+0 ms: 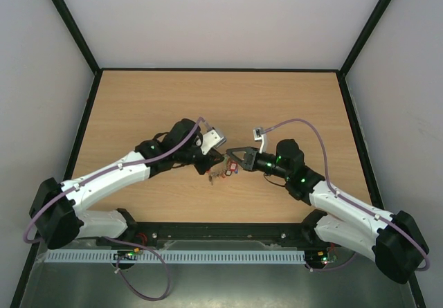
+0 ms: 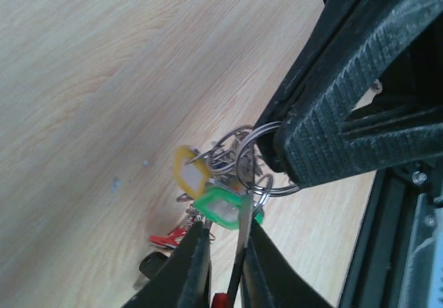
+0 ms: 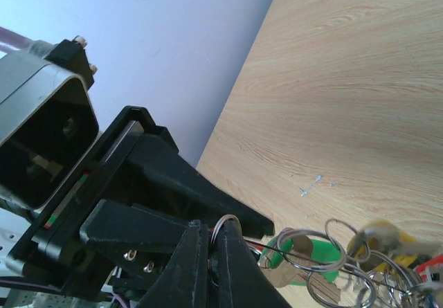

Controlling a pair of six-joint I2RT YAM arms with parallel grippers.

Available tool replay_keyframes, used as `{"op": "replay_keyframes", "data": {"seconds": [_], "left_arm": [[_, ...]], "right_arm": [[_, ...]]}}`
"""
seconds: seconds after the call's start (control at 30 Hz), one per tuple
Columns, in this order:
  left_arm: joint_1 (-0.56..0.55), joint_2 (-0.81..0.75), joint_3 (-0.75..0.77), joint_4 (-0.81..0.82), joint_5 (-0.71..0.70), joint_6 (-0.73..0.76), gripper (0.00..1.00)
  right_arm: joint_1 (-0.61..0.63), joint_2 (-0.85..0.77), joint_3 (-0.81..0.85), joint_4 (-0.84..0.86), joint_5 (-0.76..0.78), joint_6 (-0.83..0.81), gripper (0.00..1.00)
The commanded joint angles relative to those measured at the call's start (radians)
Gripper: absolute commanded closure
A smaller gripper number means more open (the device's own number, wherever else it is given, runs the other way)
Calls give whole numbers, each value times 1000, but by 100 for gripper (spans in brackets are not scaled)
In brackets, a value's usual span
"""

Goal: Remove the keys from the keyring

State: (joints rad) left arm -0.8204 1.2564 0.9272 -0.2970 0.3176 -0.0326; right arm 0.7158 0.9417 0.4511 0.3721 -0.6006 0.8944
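The keys [image 1: 218, 174] hang as a bunch between both grippers at the table's middle front. In the left wrist view I see a yellow tag [image 2: 190, 171], a green tag [image 2: 221, 207], a red key [image 2: 169, 237] and a black head [image 2: 151, 265]. My left gripper [image 2: 225, 256] is closing on the keyring [image 2: 239, 256], a thin wire with a red sleeve [image 2: 220, 300] low between the fingers. My right gripper [image 3: 216, 252] is shut on a small split ring [image 3: 225, 223] of the bunch. It faces the left gripper [image 1: 221, 158], tips almost touching.
The wooden table [image 1: 138, 107] has a black frame rail [image 1: 221, 235] along the near edge and white walls on three sides. The other arm's black finger [image 2: 332, 135] fills the upper right of the left wrist view.
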Motion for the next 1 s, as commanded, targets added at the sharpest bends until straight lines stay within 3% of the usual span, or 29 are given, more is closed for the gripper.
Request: {"op": "replay_keyframes", "data": {"seconds": [0.0,0.07,0.2,0.27,0.37,0.5,0.7,0.97], "left_arm": [[-8,-13,-14,15,23,6,90],[-8,-18,-19,21,35,6,97],[-8,-22,-20,26,37,6,98],[-9,-22,-15,20,3,2,98],[2,-28,-11,14,-68,-10,98],[59,-46,-8,21,-39,-29,98],[171,-62,-8,55,118,-66,98],[211,-57,-10,63,173,-81,98]], "right_arm": [[7,-8,38,51,-14,-6,98],[6,-6,34,49,-3,-9,98],[7,-3,28,47,11,-7,97],[7,-8,28,30,35,-9,87],[6,-42,24,-13,90,-31,58],[7,-118,0,-67,148,-85,43],[15,-187,-120,45,136,-118,41],[189,-138,-137,65,386,-254,52]]}}
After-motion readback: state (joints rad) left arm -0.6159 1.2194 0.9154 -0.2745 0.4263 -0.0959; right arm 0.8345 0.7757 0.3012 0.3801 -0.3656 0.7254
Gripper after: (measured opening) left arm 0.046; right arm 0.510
